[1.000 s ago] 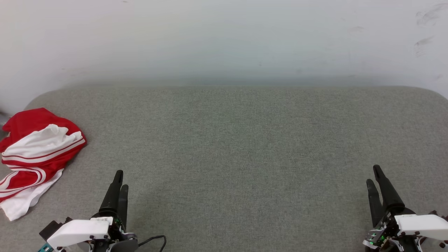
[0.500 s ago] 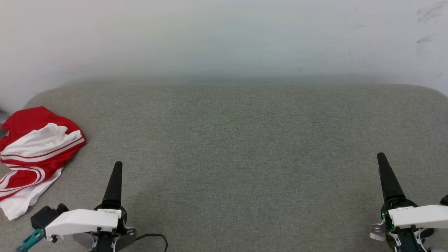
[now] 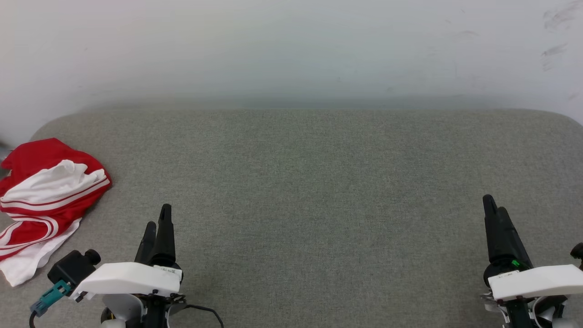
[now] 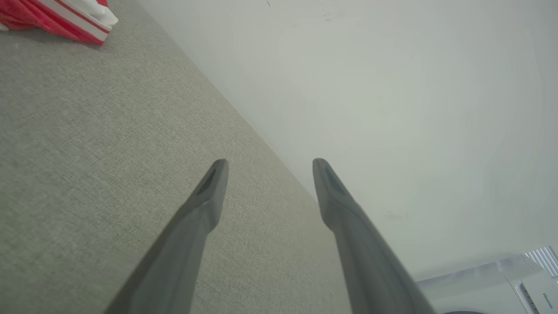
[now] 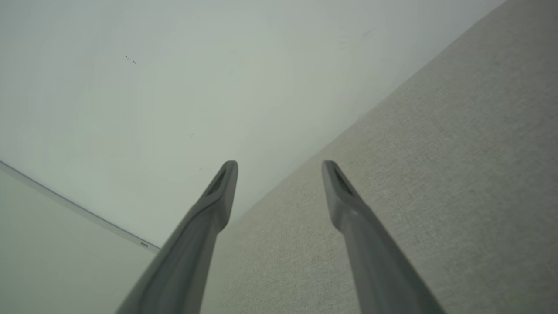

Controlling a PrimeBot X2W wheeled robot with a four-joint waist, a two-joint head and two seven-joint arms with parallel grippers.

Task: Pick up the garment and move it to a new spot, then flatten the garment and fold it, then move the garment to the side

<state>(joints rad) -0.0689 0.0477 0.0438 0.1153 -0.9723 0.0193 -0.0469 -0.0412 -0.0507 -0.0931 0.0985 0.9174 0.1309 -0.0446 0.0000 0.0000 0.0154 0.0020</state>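
The crumpled red jersey with white sleeves and red-and-white striped trim [image 3: 45,200] lies bunched at the far left edge of the grey woven fabric surface [image 3: 309,182], one white corner trailing towards the robot; any lettering is hidden in the folds. It has not stirred over the last second, and nothing touches it. What has changed is the arms. The left gripper [image 3: 158,217], near the garment but clear of it to the right, has rolled at the wrist, so that its two long dark fingers show side by side again after being edge-on half a second ago, and it has crept a little forward. The right gripper [image 3: 494,205], well apart at the far right of the surface, has rolled in the same way and moved slightly forward. The wrist views show both pairs of fingers spread wide with nothing between them, and the left one catches the jersey in its upper corner [image 4: 56,19], off to the side of its aim. Judged from this, the task has barely begun: the pick-up is not yet made, and the left arm would have to swing left to reach the cloth.
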